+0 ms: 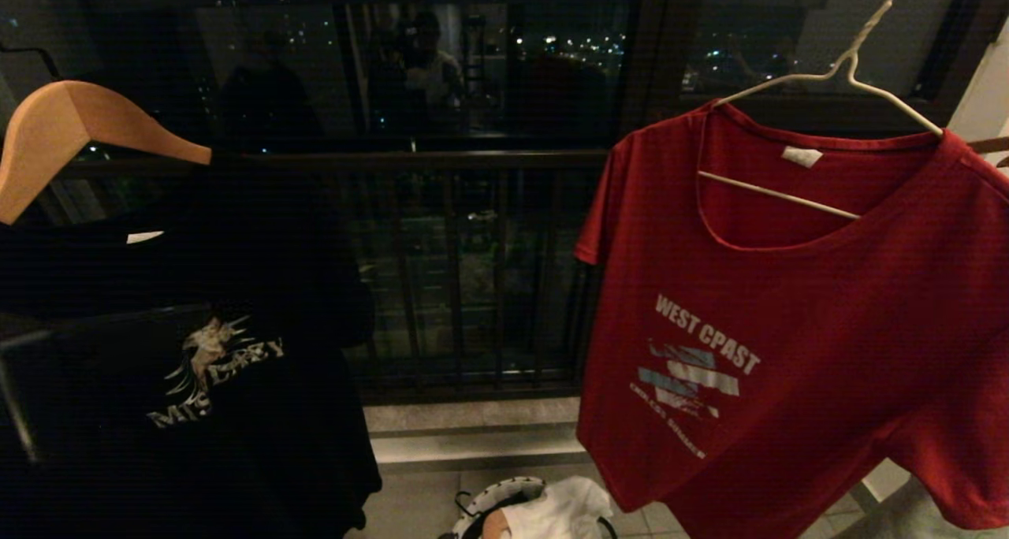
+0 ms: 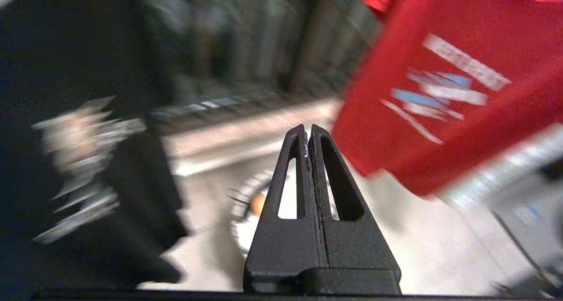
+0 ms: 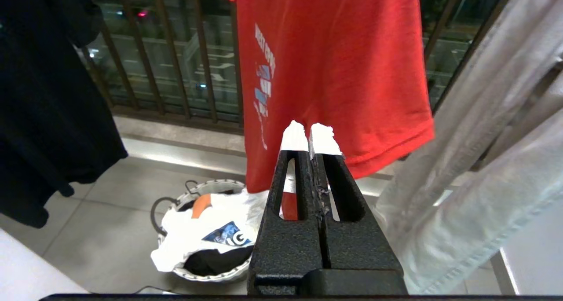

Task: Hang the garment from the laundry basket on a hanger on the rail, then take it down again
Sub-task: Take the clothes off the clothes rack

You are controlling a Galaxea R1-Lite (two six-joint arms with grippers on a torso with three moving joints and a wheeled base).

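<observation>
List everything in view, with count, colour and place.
T-shirt: one, red, on the wire hanger, right.
Wire hanger: one, white, top right.
T-shirt: one, black, hanging left.
Wooden hanger: one, tan, top left.
Basket: one, black-and-white rim, on the floor.
T-shirt: one, white, in the basket.
Pale garment: one, grey-white, hanging beside the red shirt.
Railing: one, dark, behind.
Left claw: shut, empty.
Right claw: shut, empty.

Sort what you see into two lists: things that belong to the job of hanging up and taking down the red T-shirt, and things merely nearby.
Belongs to the job:
red T-shirt
white wire hanger it hangs on
laundry basket on the floor
left gripper and right gripper, both shut, empty

Merely nearby:
black T-shirt
wooden hanger
white T-shirt in the basket
pale grey garment
</observation>
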